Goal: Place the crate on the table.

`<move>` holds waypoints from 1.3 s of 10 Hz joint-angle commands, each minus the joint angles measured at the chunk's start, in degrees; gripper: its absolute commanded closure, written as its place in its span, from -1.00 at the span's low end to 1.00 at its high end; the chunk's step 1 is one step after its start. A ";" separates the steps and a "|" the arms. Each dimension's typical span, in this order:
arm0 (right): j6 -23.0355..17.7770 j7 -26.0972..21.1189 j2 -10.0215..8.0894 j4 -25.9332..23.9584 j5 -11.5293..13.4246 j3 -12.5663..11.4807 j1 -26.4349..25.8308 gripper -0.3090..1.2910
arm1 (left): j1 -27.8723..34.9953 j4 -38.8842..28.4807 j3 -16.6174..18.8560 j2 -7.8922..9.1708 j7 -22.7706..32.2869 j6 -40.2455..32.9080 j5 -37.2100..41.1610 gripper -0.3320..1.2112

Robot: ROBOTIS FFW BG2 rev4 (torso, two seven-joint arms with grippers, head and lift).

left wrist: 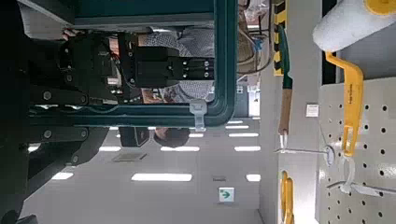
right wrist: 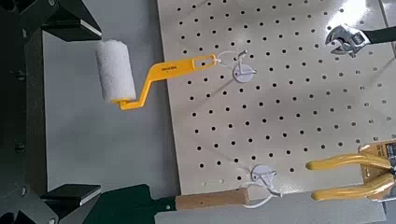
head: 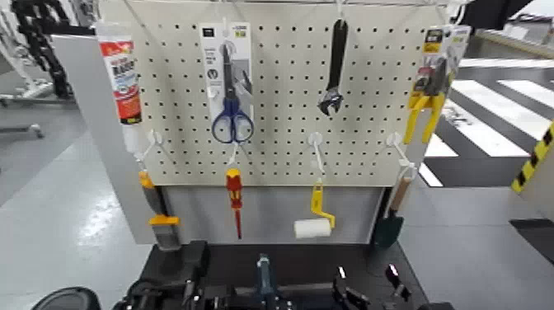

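"Where is the crate?"

"My crate (left wrist: 222, 65) is at the near side, between my two grippers. I see its blue-green rim, and its upright divider (head: 265, 276) stands before the black table (head: 288, 257). I cannot tell whether its base touches the tabletop."

"And your left gripper (left wrist: 79, 117)?"

"It's at the near left, clamped on the crate's rim."

"The right one?"

"My right gripper (head: 370, 288) is at the near right, fingers spread with nothing between them."

"What hangs at the far side?"

"On the pegboard (head: 284, 107), blue-handled scissors (head: 231, 103) left of an adjustable wrench (head: 334, 70). Lower down, a red screwdriver (head: 235, 198) hangs left of a white paint roller (head: 313, 228)."
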 commanded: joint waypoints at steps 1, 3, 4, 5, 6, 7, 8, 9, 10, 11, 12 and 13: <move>-0.05 0.00 0.01 0.08 0.00 0.06 -0.05 -0.43 | -1.58 0.79 0.67 -0.01 -0.01 -0.05 -1.58 0.81; -0.05 0.00 0.09 0.08 0.00 0.14 -0.05 -0.43 | -2.99 2.02 1.37 -0.01 -0.10 -0.13 -3.16 0.81; -0.14 0.00 0.09 0.08 0.00 0.14 -0.05 -0.43 | -3.69 2.81 1.46 -0.09 -0.19 -0.13 -3.86 0.81; -0.14 0.00 0.09 0.17 0.00 0.14 -0.05 -0.43 | -4.39 3.87 1.37 -0.27 -0.80 -0.31 -4.66 0.81; -0.23 0.00 0.18 0.17 0.00 0.14 -0.05 -0.43 | -5.27 4.48 1.11 -0.27 -1.59 -0.49 -5.53 0.81; -0.23 0.00 0.18 0.17 0.00 0.14 -0.05 -0.43 | -6.06 5.01 0.58 -0.27 -2.56 -0.57 -6.06 0.81; -0.23 0.00 0.18 0.26 0.00 0.23 -0.05 -0.43 | -7.12 6.06 -0.65 -0.09 -4.23 -0.93 -6.76 0.81; -0.32 0.00 0.27 0.35 0.00 0.23 -0.05 -0.43 | -8.17 6.94 -0.74 -0.09 -5.11 -0.93 -8.87 0.81; -0.32 0.00 0.18 0.35 -0.09 0.32 -0.14 -0.43 | -9.14 7.82 -1.35 -0.01 -6.69 -1.10 -10.19 0.81; -0.32 0.00 0.27 0.44 -0.09 0.32 -0.14 -0.43 | -10.28 8.79 -2.32 0.08 -8.54 -1.45 -11.77 0.81; -0.40 0.00 0.27 0.44 -0.09 0.50 -0.22 -0.43 | -11.25 9.76 -2.85 0.26 -10.03 -1.80 -13.27 0.81; -0.40 0.00 0.27 0.44 -0.09 0.50 -0.22 -0.43 | -12.30 10.46 -3.55 0.35 -12.49 -2.33 -15.55 0.81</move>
